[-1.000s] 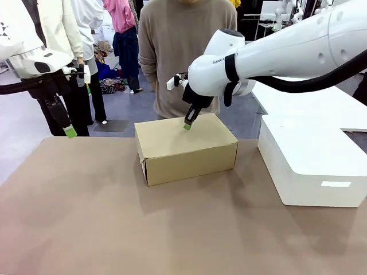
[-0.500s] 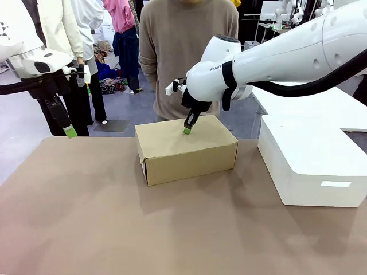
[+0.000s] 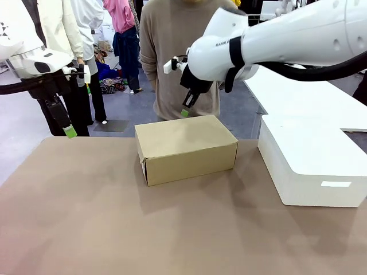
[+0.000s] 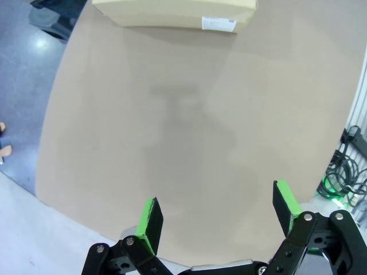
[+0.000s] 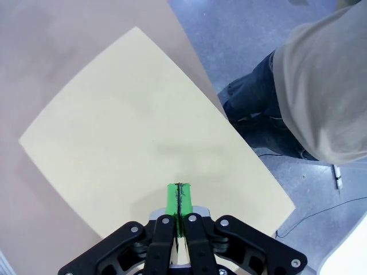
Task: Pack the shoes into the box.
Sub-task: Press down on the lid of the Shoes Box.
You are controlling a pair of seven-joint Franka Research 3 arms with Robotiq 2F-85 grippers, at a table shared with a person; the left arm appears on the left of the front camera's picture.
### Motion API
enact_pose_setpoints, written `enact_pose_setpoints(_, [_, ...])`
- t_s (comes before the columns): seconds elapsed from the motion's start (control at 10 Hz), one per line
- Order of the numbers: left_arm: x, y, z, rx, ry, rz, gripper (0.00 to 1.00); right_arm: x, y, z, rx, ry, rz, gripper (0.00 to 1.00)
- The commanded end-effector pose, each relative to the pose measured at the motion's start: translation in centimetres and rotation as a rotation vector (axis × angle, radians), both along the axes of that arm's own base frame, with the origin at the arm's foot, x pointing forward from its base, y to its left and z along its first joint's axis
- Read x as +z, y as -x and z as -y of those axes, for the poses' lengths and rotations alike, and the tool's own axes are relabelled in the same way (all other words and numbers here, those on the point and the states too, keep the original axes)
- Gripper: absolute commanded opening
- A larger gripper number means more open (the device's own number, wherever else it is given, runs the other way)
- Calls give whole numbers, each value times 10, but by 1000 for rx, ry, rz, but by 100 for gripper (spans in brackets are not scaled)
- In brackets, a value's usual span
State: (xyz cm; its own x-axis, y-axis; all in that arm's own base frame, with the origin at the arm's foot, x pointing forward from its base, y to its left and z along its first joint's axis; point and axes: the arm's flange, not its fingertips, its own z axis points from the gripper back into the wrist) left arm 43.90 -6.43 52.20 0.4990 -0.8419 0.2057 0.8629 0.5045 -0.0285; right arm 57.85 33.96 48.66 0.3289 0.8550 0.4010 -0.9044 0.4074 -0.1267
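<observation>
With lid down, sitting mid-counter: the box [image 3: 186,148], stiff light cardboard, best taken at the flap edge; right gripper [image 3: 185,112] hovering above it, jaws together; left gripper [image 4: 221,220] jaws apart.

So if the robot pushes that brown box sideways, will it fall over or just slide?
Probably slide. The brown box is low and wide and lies flat on the table, so it seems unlikely to tip. Its lid is shut and the sides look straight, so it should stay fairly stiff. How heavy it is can't be told, as the inside is hidden.
</observation>
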Motion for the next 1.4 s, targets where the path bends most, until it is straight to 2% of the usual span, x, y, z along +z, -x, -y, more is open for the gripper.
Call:
enact_pose_setpoints(0.0, [-1, 1, 0, 7, 14, 6, 100, 15, 15, 9, 17, -12, -30, 0])
enact_pose_setpoints(0.2, [-1, 1, 0, 7, 14, 6, 100, 22, 24, 9, 33, -21, -15, 0])
enact_pose_setpoints(0.3, [-1, 1, 0, 7, 14, 6, 100, 22, 12, 0, 9, 4, -1, 0])
enact_pose_setpoints(0.7, [-1, 1, 0, 7, 14, 6, 100, 21, 14, -1, 13, 8, -7, 0])
enact_pose_setpoints(0.8, [-1, 1, 0, 7, 14, 6, 100, 36, 21, 6, 13, -4, -9, 0])
enact_pose_setpoints(1.1, [-1, 1, 0, 7, 14, 6, 100, 81, 76, 52, 28, 13, -43, 0])
enact_pose_setpoints(1.3, [-1, 1, 0, 7, 14, 6, 100, 96, 115, 79, 11, 27, -87, 40])
